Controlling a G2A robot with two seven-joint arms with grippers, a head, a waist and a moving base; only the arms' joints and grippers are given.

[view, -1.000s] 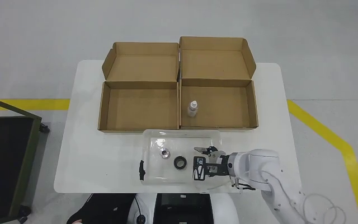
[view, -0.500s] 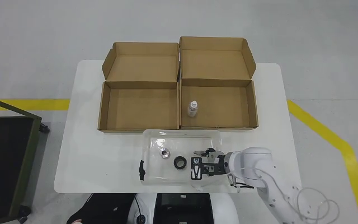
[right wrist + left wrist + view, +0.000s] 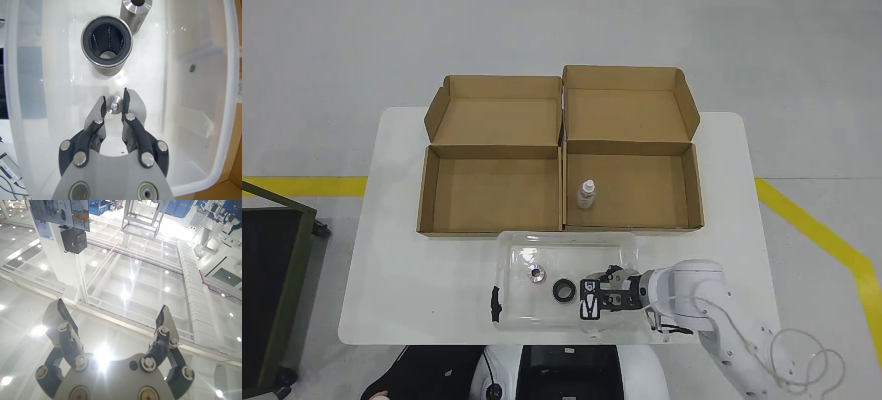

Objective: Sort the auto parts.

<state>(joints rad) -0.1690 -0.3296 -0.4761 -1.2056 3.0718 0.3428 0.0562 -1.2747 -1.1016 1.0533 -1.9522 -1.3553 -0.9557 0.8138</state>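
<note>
Top view: the right arm comes in from the table's (image 3: 392, 250) near right corner, forearm low, right gripper (image 3: 590, 298) inside the clear plastic bin (image 3: 567, 235). Behind the bin sit two open cardboard boxes; the right box (image 3: 662, 205) holds a small white bottle (image 3: 586, 194). The gripper has edged slightly further into the bin, toward the bearing (image 3: 564, 290), than a second earlier. Left wrist view: the left gripper (image 3: 112, 306) points at the ceiling, serrated fingers spread wide, holding nothing. Right wrist view: the right gripper (image 3: 114, 97) is pinched onto a small round steel plug (image 3: 114, 108) on the bin floor. Just beyond stand the black-lined bearing (image 3: 106, 47) and a plain steel sleeve (image 3: 136, 13).
</note>
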